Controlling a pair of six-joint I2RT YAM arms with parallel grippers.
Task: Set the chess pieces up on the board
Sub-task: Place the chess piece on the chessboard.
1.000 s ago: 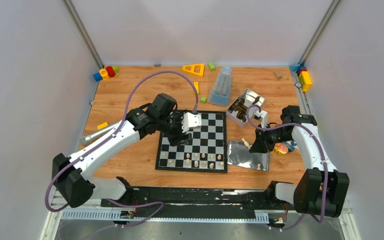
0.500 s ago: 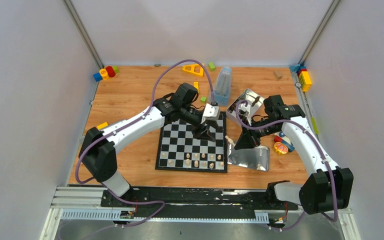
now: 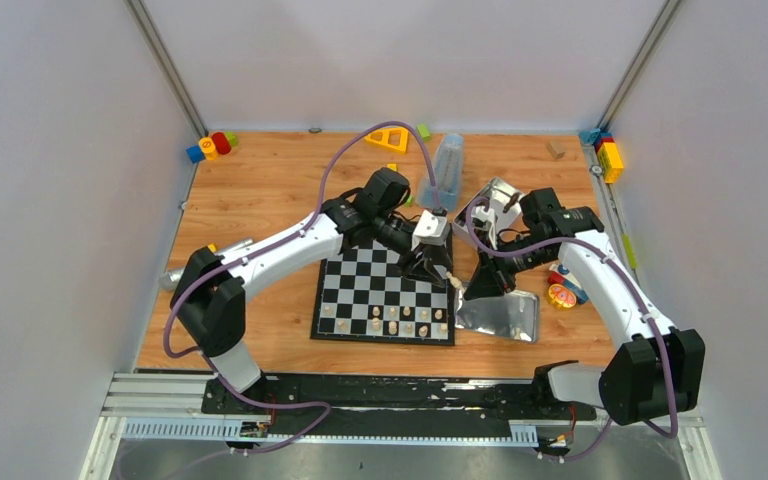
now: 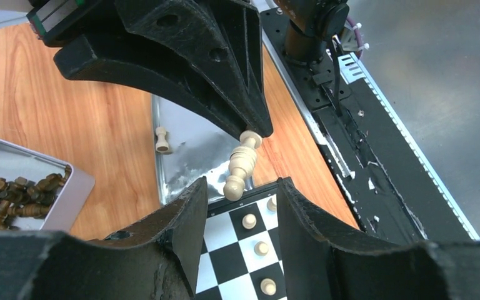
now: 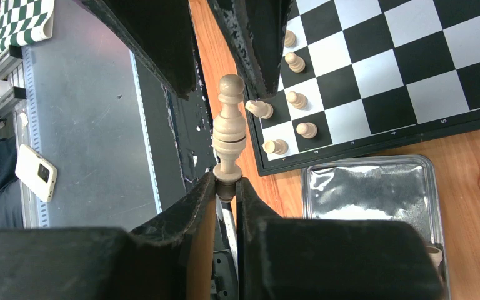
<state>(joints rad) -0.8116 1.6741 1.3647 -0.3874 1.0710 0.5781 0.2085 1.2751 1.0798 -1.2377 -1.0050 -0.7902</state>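
Note:
The board (image 3: 360, 290) lies at the table's middle, with several cream chess pieces (image 3: 390, 320) on its two near rows. My right gripper (image 3: 475, 285) hovers over the board's right edge, shut on the base of a tall cream chess piece (image 5: 229, 128) that sticks out toward the left arm. My left gripper (image 4: 240, 182) faces it, open. The piece's rounded head (image 4: 242, 165) sits just at the left fingertips, touching neither finger (image 4: 184, 215). In the right wrist view the left fingers (image 5: 256, 37) flank the piece's head.
A silver tin lid (image 3: 505, 315) with a lone cream pawn (image 4: 161, 139) lies right of the board. A tin of dark pieces (image 3: 480, 215) stands behind it. A clear blue container (image 3: 445, 170), a yellow triangle (image 3: 388, 138) and coloured blocks (image 3: 210, 147) sit at the back.
My left arm has swung right across the board to meet the right gripper, its jaws narrowing. My right gripper has carried the cream piece from over the lid to the board's right edge.

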